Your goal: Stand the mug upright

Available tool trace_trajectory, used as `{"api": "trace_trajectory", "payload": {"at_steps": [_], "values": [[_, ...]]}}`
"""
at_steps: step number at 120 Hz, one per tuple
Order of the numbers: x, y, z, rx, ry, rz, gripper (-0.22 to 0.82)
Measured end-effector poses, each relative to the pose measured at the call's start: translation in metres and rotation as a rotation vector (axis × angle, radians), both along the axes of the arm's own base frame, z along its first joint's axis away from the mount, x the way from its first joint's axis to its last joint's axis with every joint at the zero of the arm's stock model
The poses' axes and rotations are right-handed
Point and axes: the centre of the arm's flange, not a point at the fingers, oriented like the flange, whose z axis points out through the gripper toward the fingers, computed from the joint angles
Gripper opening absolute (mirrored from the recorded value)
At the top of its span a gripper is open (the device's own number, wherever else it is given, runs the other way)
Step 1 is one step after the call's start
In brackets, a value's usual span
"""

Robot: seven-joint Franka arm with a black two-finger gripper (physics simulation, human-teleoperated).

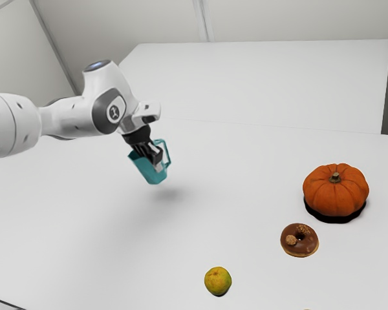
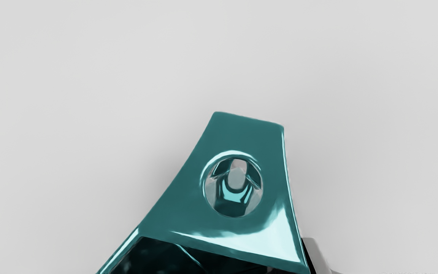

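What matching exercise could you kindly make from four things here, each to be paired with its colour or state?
Things:
1. mug
2. pumpkin
3. doughnut
4. small round fruit

Colours and states:
A. yellow-green
B. tilted, gripped by the hand
C. orange
D. brown-topped

Right pairs: 1-B; 2-C; 3-D; 4-A

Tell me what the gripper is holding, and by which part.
The teal mug, apparently by its wall near the handle; the exact contact spot cannot be told.
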Motion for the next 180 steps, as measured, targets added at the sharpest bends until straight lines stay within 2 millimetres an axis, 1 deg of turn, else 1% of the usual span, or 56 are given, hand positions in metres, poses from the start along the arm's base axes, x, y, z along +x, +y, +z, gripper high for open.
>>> {"api": "trace_trajectory", "payload": {"at_steps": [19,29,36,54,75,101,118,129,141,165,180], "values": [[0.002,0.001,-0.026,0.065,0.019,0.009,-0.17],[0.003,0.002,-0.033,0.081,0.017,0.02,-0.17],[0.0,0.003,-0.04,0.091,0.017,0.027,-0.17],[-0.007,0.006,-0.047,0.117,0.002,0.033,-0.18],[-0.008,0.007,-0.048,0.127,-0.016,0.049,-0.17],[-0.008,0.007,-0.049,0.121,-0.02,0.064,-0.04],[-0.008,0.007,-0.048,0.119,-0.024,0.068,0.08],[-0.008,0.006,-0.042,0.117,-0.035,0.069,0.16],[-0.008,0.007,-0.029,0.113,-0.059,0.068,0.24],[-0.013,0.003,0.014,0.09,-0.129,0.065,0.35],[-0.013,-0.001,0.038,0.078,-0.168,0.061,0.46]]}}
